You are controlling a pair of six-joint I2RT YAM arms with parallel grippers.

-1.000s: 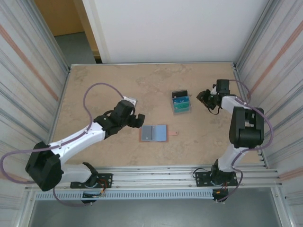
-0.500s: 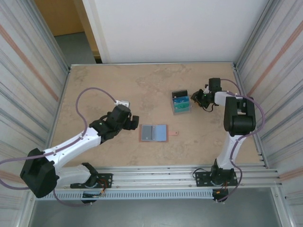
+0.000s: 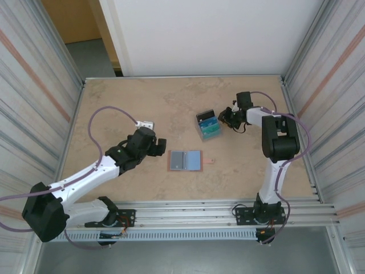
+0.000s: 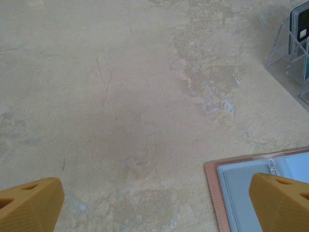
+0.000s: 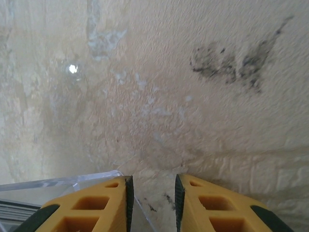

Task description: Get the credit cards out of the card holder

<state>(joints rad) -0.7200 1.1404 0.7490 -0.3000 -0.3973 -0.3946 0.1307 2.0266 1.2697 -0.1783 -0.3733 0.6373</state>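
Two containers sit on the table (image 3: 125, 103). To the left is the card holder (image 3: 185, 160), lying open and flat near the table's middle with two light-blue panels facing up and its snap tab (image 3: 210, 160) sticking out to the right. To the right, further back, is a clear stand (image 3: 203, 116) with a black card at the back, standing upright and turned at an angle. The credit cards (image 3: 210, 128) are in the stand, black, blue and teal. There are at least three, but the exact count is too small to tell. One card holder, one stand, two arms. The left arm reaches in low from the near-left corner, and the left gripper (image 3: 163, 145) sits just left of the card holder, apart from it. In the left wrist view the left gripper (image 4: 154, 208) has its jaws spread wide with nothing between them, and the card holder's corner (image 4: 241, 188) is by the right finger. The right arm folds back on itself, with the right gripper (image 3: 227, 118) low at the stand's right side. In the right wrist view the right gripper (image 5: 152, 203) has its jaws narrow with a slim gap. The stand's clear edge (image 5: 63, 181) runs in toward that gap, and I cannot tell whether it is pinched.
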